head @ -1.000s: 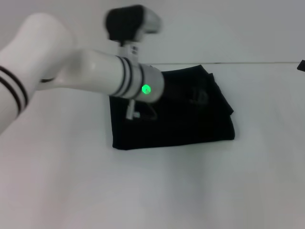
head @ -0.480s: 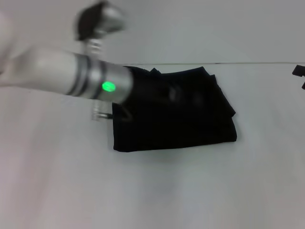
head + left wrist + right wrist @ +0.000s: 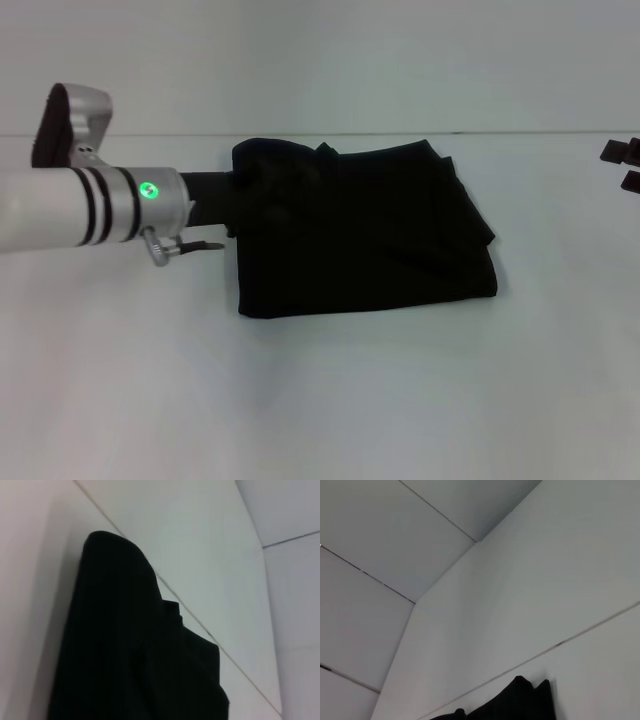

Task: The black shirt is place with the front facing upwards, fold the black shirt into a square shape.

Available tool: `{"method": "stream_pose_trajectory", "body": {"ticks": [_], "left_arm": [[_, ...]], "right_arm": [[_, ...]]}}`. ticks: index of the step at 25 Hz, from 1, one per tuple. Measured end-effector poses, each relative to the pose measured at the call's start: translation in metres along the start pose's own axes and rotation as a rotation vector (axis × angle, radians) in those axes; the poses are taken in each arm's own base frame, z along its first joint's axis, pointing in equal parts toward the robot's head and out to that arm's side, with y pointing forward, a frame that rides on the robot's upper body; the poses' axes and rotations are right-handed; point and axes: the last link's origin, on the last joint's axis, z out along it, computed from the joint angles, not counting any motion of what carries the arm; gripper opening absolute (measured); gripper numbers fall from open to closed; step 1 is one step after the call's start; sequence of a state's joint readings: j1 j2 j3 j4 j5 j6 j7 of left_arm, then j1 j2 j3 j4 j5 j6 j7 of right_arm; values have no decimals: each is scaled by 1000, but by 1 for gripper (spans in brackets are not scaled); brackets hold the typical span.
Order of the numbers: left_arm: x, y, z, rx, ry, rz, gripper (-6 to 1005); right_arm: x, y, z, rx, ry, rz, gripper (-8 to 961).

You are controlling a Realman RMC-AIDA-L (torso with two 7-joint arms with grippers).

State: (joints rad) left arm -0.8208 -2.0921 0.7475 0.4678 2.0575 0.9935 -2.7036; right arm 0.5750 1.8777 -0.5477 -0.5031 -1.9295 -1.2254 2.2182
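Observation:
The black shirt [image 3: 370, 230] lies folded into a rough square in the middle of the white table [image 3: 330, 400]; no lettering or label shows. My left arm reaches in from the left, and its dark gripper [image 3: 222, 197] is at the shirt's left edge, merging with the black cloth. The left wrist view shows the shirt [image 3: 130, 660] close up as a rounded black fold. My right gripper [image 3: 622, 166] shows only as small dark parts at the far right edge, well away from the shirt. The right wrist view catches one edge of the shirt [image 3: 515, 702].
The white table runs on past a seam just behind the shirt, with a pale wall beyond. My left arm's silver wrist with a green light [image 3: 148, 190] hangs over the table left of the shirt.
My left arm has swung from above the shirt to its left side. The right gripper has edged slightly into view. The shirt keeps its folded shape.

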Motion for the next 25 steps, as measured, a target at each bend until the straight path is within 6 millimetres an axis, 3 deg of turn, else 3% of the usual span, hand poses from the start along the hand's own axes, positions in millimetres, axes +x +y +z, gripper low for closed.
{"method": "stream_pose_trajectory", "body": {"ticks": [10,25], "left_arm": [[-3,-1,29,89,75,-24,703],[-5,-2,41,134,117,-37,703]], "right_arm": [[0,0,1,3,-1,-10,790],[2,0,3,3,0,-8,791]]}}
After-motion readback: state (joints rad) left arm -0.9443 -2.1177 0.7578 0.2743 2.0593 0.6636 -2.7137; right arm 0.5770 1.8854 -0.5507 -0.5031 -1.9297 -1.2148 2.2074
